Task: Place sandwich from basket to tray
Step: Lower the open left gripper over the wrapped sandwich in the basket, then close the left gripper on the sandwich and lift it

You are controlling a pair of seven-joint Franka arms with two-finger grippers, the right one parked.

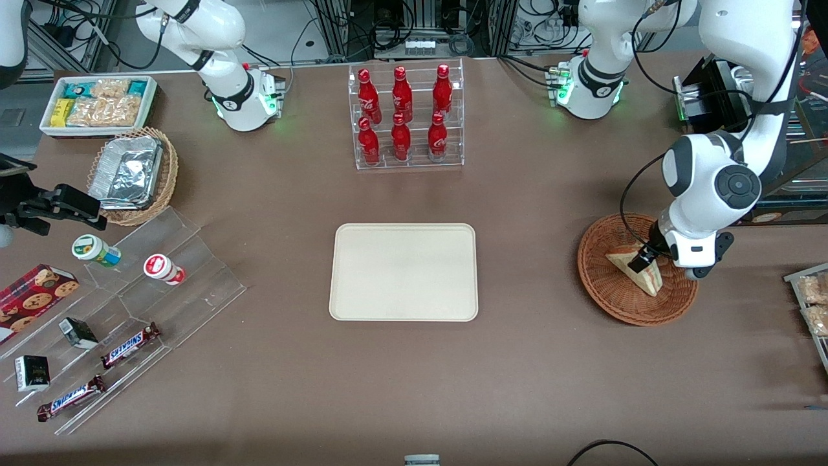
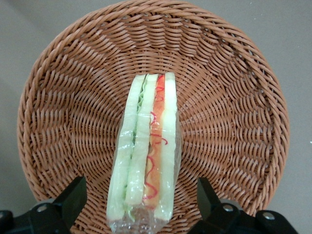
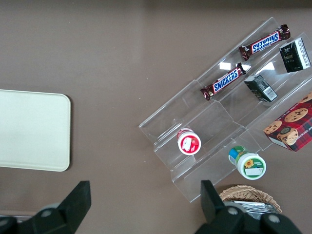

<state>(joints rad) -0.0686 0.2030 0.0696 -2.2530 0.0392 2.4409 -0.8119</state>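
Wrapped and resting on edge in the wicker basket [image 2: 234, 97], the sandwich [image 2: 146, 156] sits beneath the pincer's [image 2: 141, 200] spread fingers, which must still come down before clamping; the tray [image 1: 404, 272] waits at nine o'clock.

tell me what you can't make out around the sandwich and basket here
- Front view: the gripper and arm cover part of the sandwich and the basket rim.
- Wrist view: the sandwich tip beneath the open jaws is cut off by the frame edge; any contact is unseen.
- Tray: nothing hidden.
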